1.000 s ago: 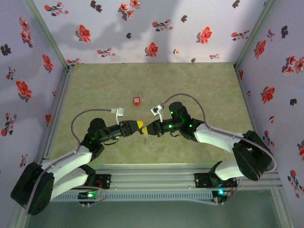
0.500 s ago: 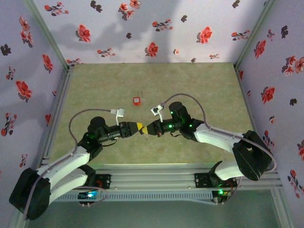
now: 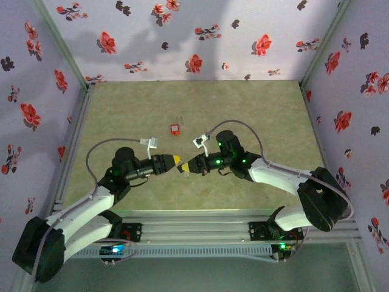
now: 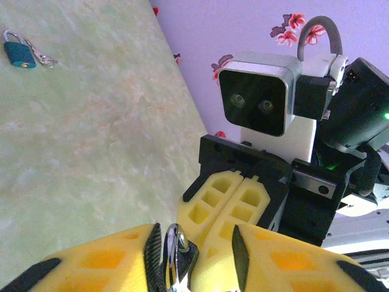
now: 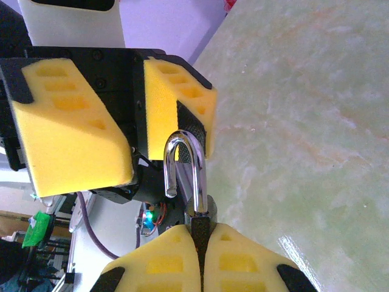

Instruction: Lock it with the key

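Drawn back slightly toward 9 o'clock: left gripper (image 3: 175,161), jaws apart about the shackle (image 5: 184,164). Facing it from 3 o'clock, right gripper (image 3: 185,166), clamped on a dark padlock (image 5: 200,218). At 12 o'clock, red padlock (image 3: 175,128), key (image 4: 44,59) just beside.

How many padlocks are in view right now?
2. The loose padlock lies on the table beyond both arms; the held padlock is clamped in the right end effector, shackle toward the left end effector.

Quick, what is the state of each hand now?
Left hand: open, the loop of the padlock between its fingers.
Right hand: closed, holding the padlock.
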`<action>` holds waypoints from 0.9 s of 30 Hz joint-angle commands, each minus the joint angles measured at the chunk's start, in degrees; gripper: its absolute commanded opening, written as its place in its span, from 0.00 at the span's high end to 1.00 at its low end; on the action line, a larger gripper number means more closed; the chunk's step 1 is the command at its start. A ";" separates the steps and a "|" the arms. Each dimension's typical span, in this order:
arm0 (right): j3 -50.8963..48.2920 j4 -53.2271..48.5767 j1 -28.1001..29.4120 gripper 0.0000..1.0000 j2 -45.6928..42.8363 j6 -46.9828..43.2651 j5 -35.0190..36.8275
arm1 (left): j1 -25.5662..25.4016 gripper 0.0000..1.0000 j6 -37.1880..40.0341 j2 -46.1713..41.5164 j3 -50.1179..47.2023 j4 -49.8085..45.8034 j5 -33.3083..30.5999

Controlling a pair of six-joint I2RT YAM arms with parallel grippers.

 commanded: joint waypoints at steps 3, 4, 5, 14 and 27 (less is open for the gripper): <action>-0.29 1.52 -0.31 1.00 -0.37 0.85 -1.39 | 0.43 0.68 1.97 -0.98 1.55 -1.03 0.41; -0.34 1.56 -0.32 1.00 -0.38 0.92 -1.44 | 0.43 0.69 2.06 -1.02 1.55 -1.31 0.44; -0.28 1.49 -0.31 1.00 -0.42 0.89 -1.53 | 0.43 0.71 2.26 -1.04 1.63 -1.57 0.40; -0.36 1.30 -0.32 1.00 -0.56 0.92 -1.85 | 0.58 0.86 3.99 -1.68 1.90 -4.13 0.33; -0.31 1.72 -0.22 1.00 -0.10 1.46 -4.46 | 2.00 0.79 4.95 -2.16 2.69 -6.54 0.35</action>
